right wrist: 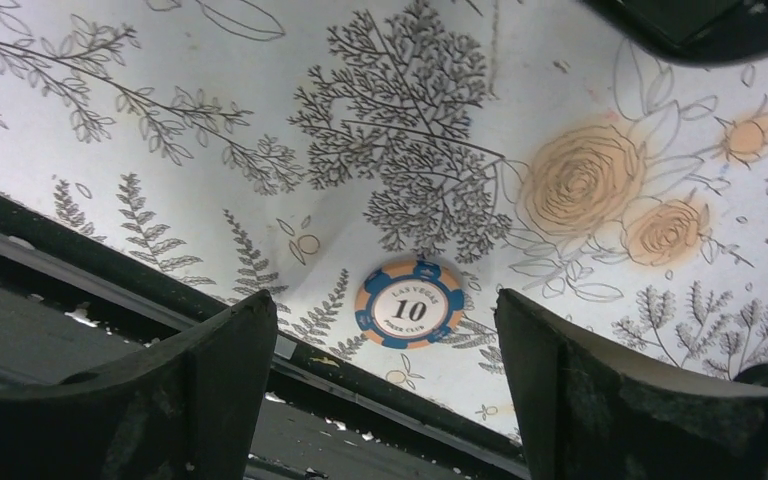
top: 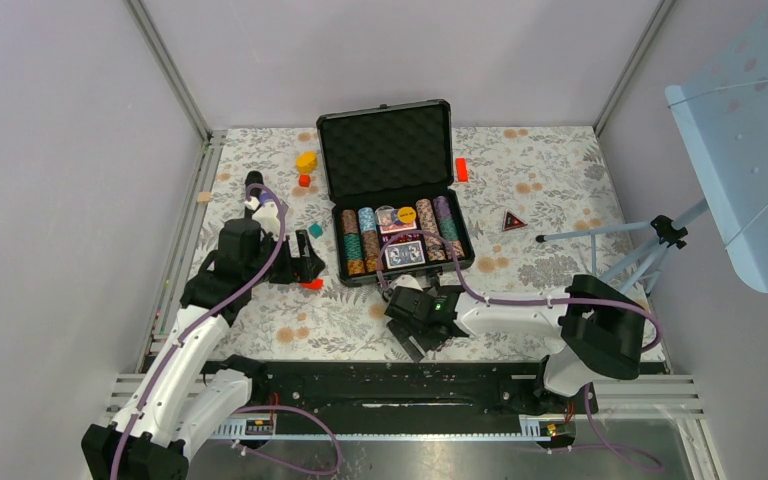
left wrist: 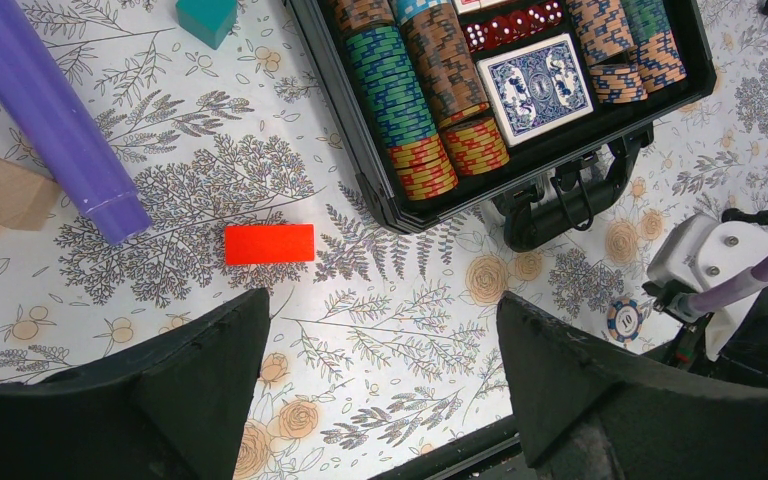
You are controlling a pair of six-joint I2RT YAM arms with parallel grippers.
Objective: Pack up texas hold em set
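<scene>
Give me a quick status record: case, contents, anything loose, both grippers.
case: black rectangular hard case, open, foam-lined lid raised
contents: rows of striped poker chips, blue-backed card deck, red dice
loose: one orange-and-blue poker chip marked 10, flat on the floral table cover, outside the case
left gripper: open, empty, near a red rectangular block
right gripper: open, fingers either side of the loose chip

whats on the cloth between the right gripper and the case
One loose blue-and-orange 10 chip, framed by the open right gripper; the right wrist view shows it.
</scene>
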